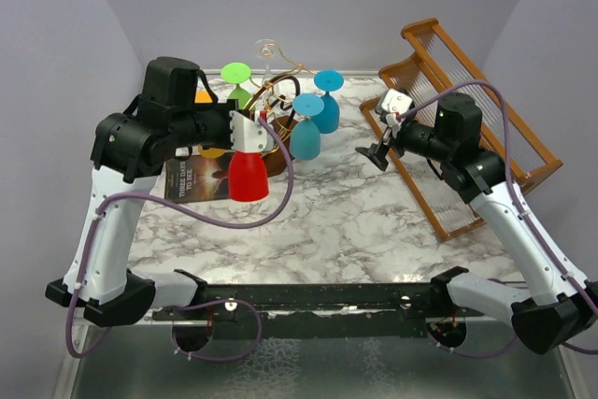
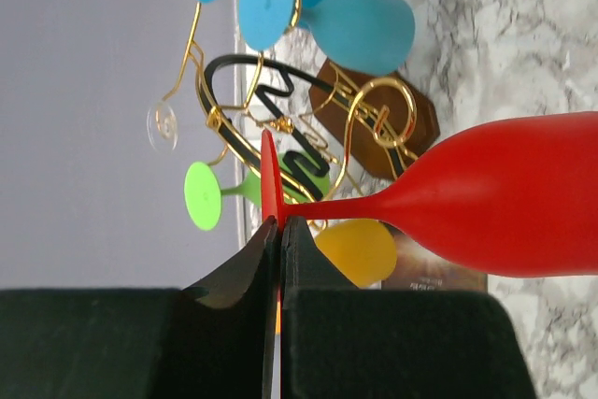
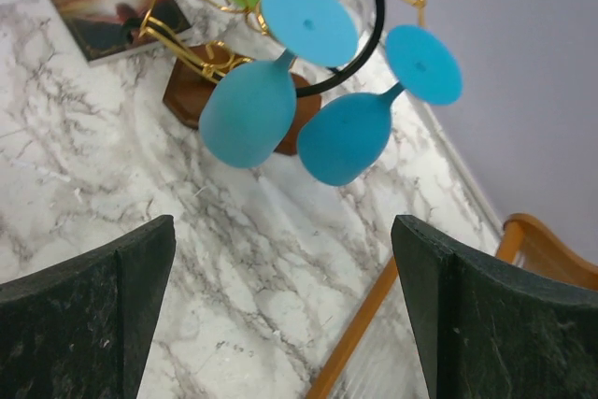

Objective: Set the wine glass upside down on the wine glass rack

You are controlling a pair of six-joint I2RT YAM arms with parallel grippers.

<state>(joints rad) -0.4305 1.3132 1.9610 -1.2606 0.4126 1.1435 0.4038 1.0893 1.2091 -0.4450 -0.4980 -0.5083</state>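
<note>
Left gripper [image 2: 280, 223] clamped edge-on upon the thin round foot of the red opaque wine glass [image 1: 249, 175]; the right gripper [image 1: 377, 152] is spread wide with nothing between its fingers, moving at 3 o'clock of the scene.

The glass hangs in the air above the white marble-patterned table [image 1: 355, 221], just beside the wine glass rack of gold wire scrolls, black curved bar and dark wooden base [image 2: 378, 133], at about 7 o'clock of it in the overhead view. It is not yet seated on any scroll.

Its long axis runs near vertical: foot uppermost in the fingers, stem below, open bowl mouth facing the table. It is thus already inverted.

Hazards, as judged:
- The grip bears on the foot's rim alone, so the heavy bowl may swing or the disc may slip out.
- The red bowl may strike the nearer of the two turquoise glasses [image 1: 306, 137] at its 3 o'clock, or the yellow glass [image 2: 360, 249] close behind it.
- If the stem misses a wire slot, the foot finds no support and the glass drops on release.
</note>
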